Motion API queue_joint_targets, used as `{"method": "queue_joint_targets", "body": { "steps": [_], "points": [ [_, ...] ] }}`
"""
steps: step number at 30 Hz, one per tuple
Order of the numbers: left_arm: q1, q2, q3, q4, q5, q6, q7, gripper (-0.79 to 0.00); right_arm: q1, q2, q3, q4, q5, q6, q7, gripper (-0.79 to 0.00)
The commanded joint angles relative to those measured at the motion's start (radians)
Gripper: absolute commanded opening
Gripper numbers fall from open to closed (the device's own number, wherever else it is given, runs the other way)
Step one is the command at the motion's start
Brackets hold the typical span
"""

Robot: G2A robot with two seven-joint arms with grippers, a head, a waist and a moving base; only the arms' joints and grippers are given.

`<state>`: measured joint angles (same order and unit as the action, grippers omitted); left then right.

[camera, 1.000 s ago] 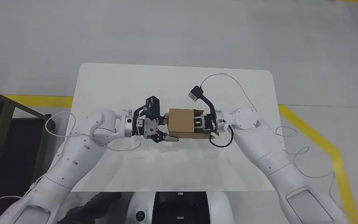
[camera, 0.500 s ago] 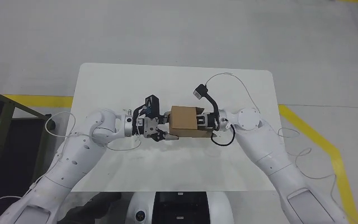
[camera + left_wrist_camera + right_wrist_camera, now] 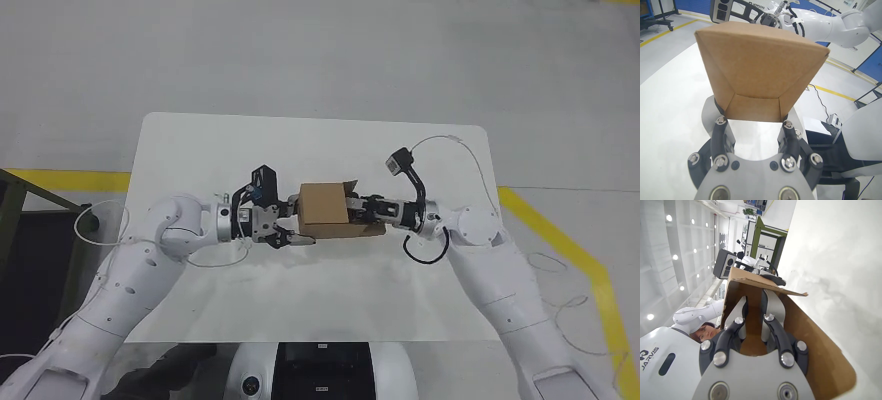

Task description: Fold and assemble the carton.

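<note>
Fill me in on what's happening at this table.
A two-armed robot is assembling a brown carton over the white table. Its left gripper clasps one end of the carton, while the right gripper reaches into the open opposite end. The carton is partly formed, with a flap at the open end not yet folded shut.

carton (image 3: 325, 205) above table (image 3: 200, 150), left hand (image 3: 753, 119) at left end, right hand (image 3: 755, 298) inside
</note>
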<state>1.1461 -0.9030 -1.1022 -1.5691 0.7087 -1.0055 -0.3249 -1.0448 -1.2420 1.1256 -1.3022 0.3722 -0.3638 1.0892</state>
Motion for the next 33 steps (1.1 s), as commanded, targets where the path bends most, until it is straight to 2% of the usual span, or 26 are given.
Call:
{"method": "queue_joint_targets", "body": {
  "steps": [1,7,9,13,18,23,27,30,31,33],
  "points": [
    [0.0,0.001,-0.007,0.004,0.003,0.0,0.007,-0.434,-0.031,0.01,0.045,-0.016,0.019,0.01,-0.009,-0.603],
    [0.002,0.002,-0.024,0.015,0.007,-0.001,0.025,-0.434,-0.113,0.039,0.159,-0.066,0.016,0.064,-0.061,-0.533],
    [0.003,0.002,-0.028,0.017,0.009,-0.001,0.029,-0.431,-0.134,0.046,0.187,-0.08,0.015,0.082,-0.073,-0.486],
    [0.007,0.003,-0.036,0.016,0.013,-0.003,0.034,-0.428,-0.168,0.056,0.223,-0.091,0.02,0.108,-0.084,-0.453],
    [0.013,0.004,-0.043,0.012,0.017,-0.003,0.04,-0.428,-0.185,0.059,0.226,-0.067,0.043,0.125,-0.082,-0.406],
    [0.015,0.004,-0.045,0.005,0.02,-0.003,0.042,-0.428,-0.149,0.051,0.165,-0.016,0.062,0.148,-0.039,-0.345],
    [0.016,0.003,-0.043,0.0,0.023,0.0,0.044,-0.428,-0.106,0.04,0.109,0.039,0.084,0.145,-0.005,-0.366],
    [0.017,0.003,-0.042,-0.005,0.03,-0.001,0.041,-0.422,-0.076,0.033,0.076,0.071,0.085,0.143,0.003,-0.413],
    [0.018,0.003,-0.041,-0.006,0.031,-0.002,0.041,-0.422,-0.068,0.031,0.066,0.077,0.081,0.143,0.006,-0.434],
    [0.018,0.003,-0.042,-0.007,0.032,-0.002,0.04,-0.422,-0.055,0.028,0.049,0.086,0.076,0.143,0.007,-0.533]
  ]
}}
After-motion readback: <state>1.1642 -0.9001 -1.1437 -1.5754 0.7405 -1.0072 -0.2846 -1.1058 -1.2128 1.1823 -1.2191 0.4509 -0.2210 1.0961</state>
